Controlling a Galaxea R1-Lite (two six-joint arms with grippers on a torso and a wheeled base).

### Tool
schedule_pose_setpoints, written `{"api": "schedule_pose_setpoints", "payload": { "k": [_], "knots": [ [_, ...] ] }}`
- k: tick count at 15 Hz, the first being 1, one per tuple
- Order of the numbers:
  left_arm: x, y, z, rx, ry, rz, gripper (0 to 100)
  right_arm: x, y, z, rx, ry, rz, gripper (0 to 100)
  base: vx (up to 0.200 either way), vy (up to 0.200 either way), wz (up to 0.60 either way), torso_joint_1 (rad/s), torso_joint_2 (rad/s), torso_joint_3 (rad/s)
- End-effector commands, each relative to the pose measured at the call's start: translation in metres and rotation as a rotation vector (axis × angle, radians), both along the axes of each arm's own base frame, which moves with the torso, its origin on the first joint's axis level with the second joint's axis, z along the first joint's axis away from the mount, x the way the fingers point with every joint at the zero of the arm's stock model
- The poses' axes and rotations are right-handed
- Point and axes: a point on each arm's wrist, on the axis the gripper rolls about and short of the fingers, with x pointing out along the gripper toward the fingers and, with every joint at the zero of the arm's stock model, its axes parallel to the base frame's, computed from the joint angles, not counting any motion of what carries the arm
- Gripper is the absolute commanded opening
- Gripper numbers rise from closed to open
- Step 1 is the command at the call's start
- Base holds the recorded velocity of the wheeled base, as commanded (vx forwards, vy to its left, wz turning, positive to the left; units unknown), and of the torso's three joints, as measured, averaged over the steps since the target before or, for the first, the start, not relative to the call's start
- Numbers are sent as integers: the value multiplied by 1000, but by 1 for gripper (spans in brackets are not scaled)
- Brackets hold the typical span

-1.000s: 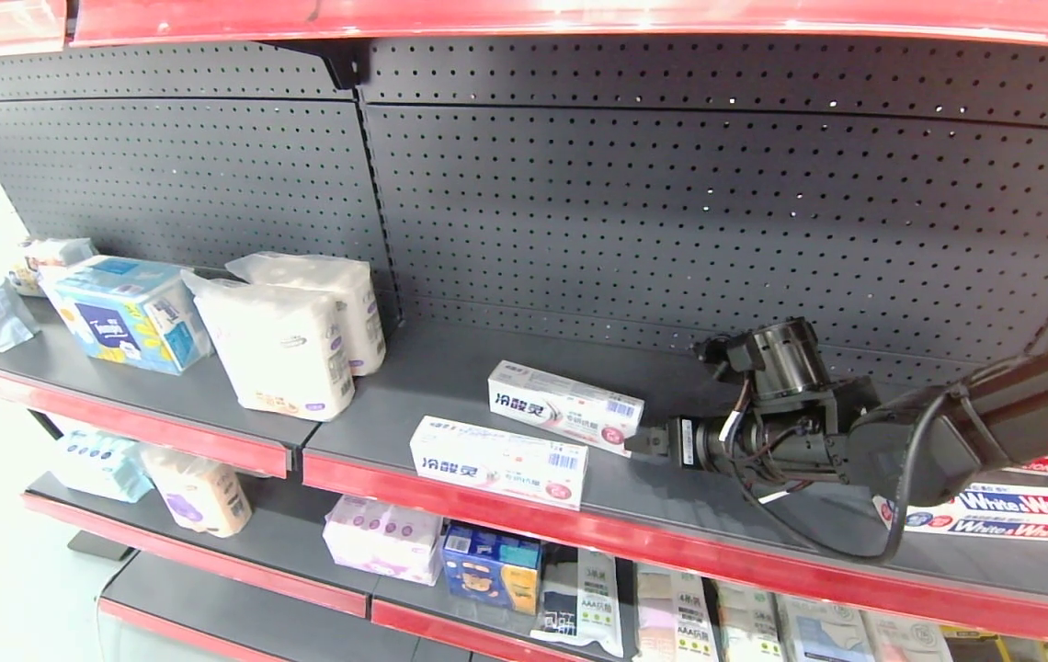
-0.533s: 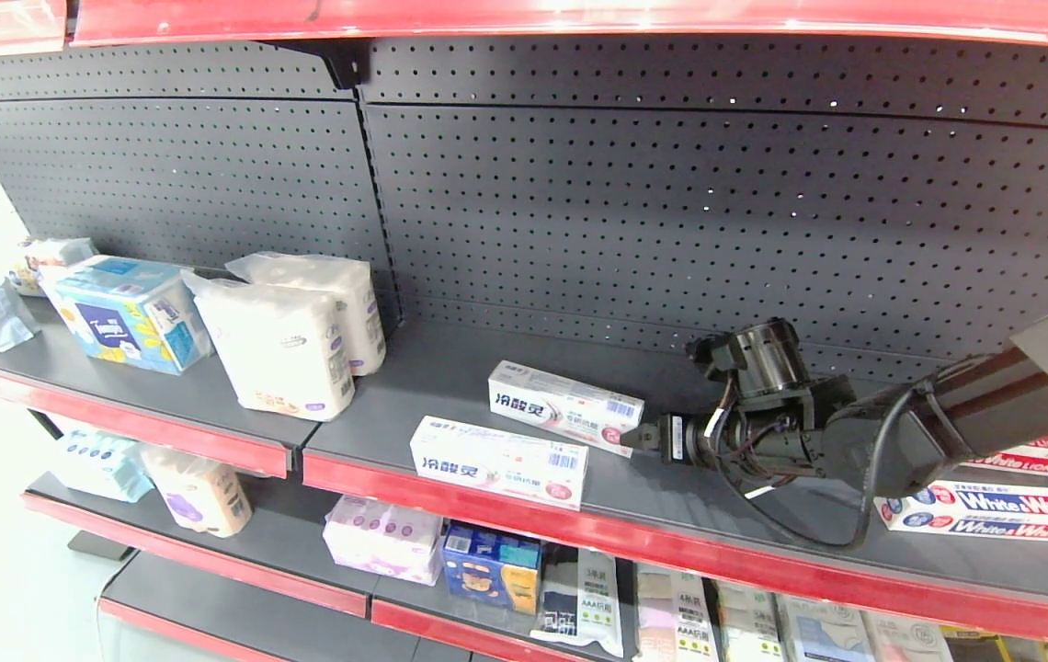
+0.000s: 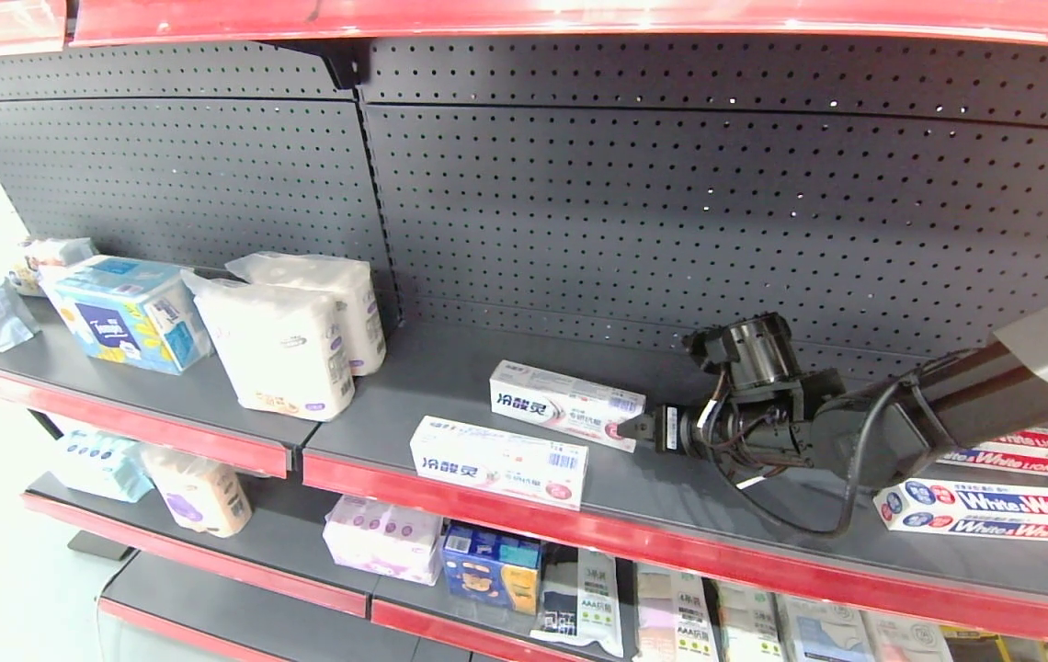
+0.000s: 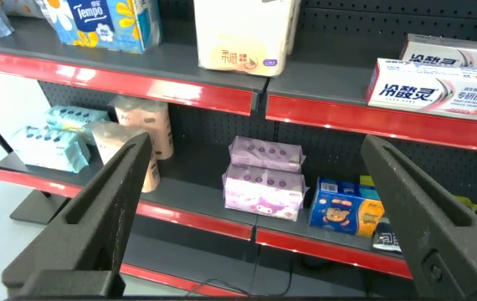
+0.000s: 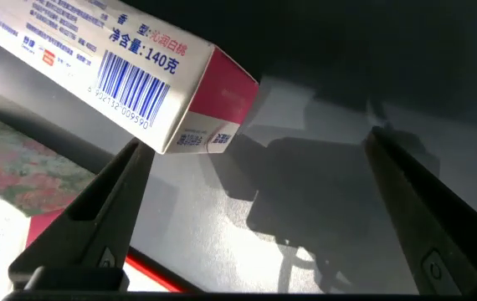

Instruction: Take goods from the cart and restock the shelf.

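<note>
Advanced leftward, right end effector [image 3: 627,429] nears white, pink-ended toothpaste box [image 3: 566,404].

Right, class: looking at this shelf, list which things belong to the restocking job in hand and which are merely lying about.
Part of the job:
right gripper, open at the end of the rear toothpaste box
matching front toothpaste box
shelf

Lying about:
toilet roll packs
blue tissue pack
red-and-blue toothpaste boxes
lower-shelf goods
</note>
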Motion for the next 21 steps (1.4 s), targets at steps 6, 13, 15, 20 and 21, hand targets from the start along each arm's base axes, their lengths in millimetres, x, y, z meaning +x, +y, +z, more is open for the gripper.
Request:
{"api": "schedule_pose_setpoints", "payload": {
  "k": [6,13,15,20,21],
  "knots": [
    [0,0,0,-1,0,1,100,6,2,-2,-3,-6,-8,100,0,0,0,0,0,0],
    [0,0,0,-1,0,1,100,-11,-8,0,-42,6,-9,100,0,0,0,0,0,0],
    [0,0,0,-1,0,1,100,-19,-17,-3,-85,16,14,100,0,0,0,0,0,0],
    [0,0,0,-1,0,1,100,-10,-35,-7,-110,17,-24,100,0,0,0,0,0,0],
    [0,0,0,-1,0,1,100,-7,-38,-9,-114,21,-36,100,0,0,0,0,0,0]
  ]
}}
